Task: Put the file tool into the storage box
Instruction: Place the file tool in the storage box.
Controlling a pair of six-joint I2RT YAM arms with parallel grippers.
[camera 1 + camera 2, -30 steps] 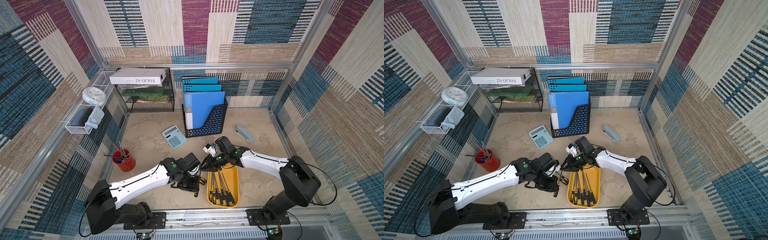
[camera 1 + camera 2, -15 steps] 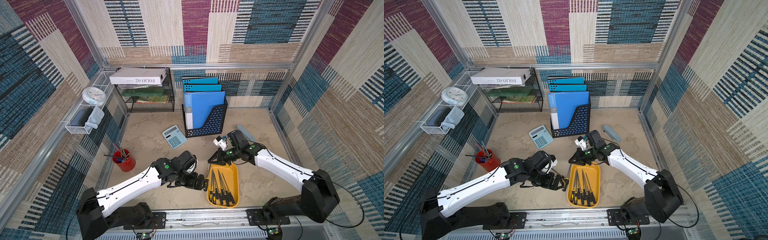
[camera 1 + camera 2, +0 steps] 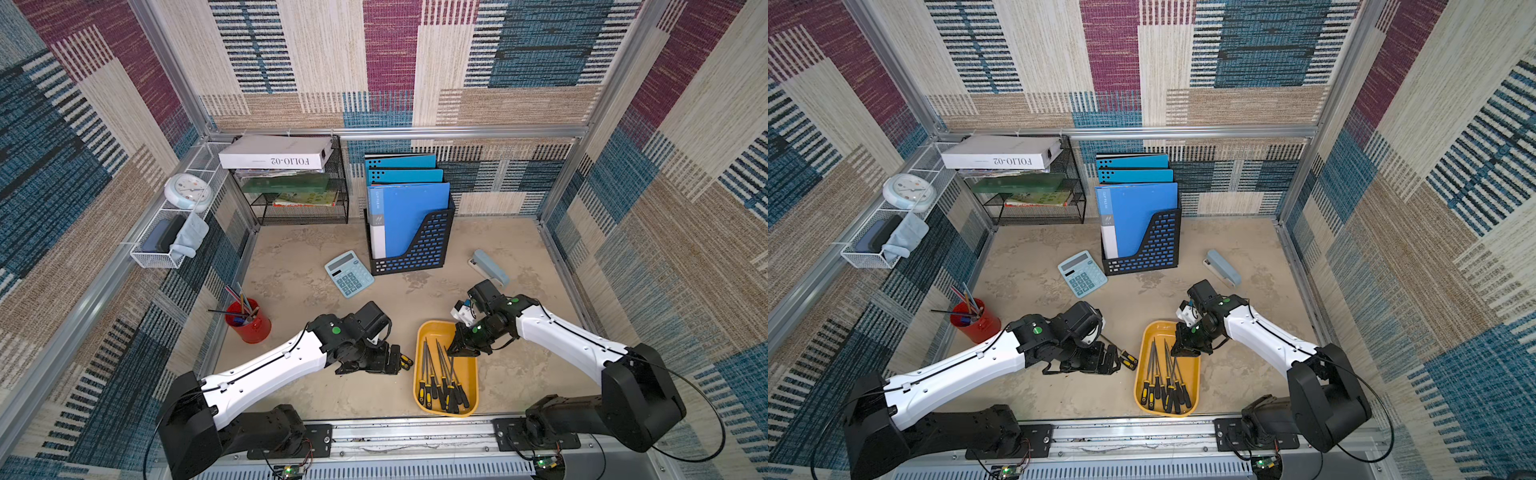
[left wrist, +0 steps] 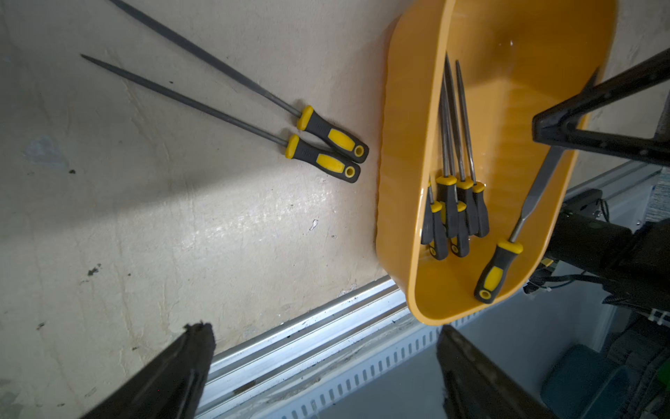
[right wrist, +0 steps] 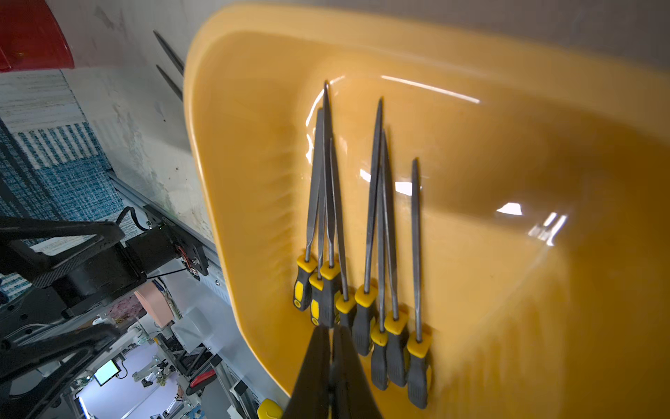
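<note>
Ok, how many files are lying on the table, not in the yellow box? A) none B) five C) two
C: the left wrist view shows two files lying side by side on the table, just outside the box.

Box (image 3: 432, 332) yellow-orange. Files (image 3: 444, 386): grey shafts, black handles with yellow bands. Desk (image 3: 299, 299) mottled beige. Cup (image 3: 249, 328) red. Calculator (image 3: 348, 274) pale blue. Folders (image 3: 409, 212) blue, in black perforated holder (image 3: 424, 251). Walls (image 3: 540, 54): woven patchwork of blue, maroon and tan, partly striped.
</note>
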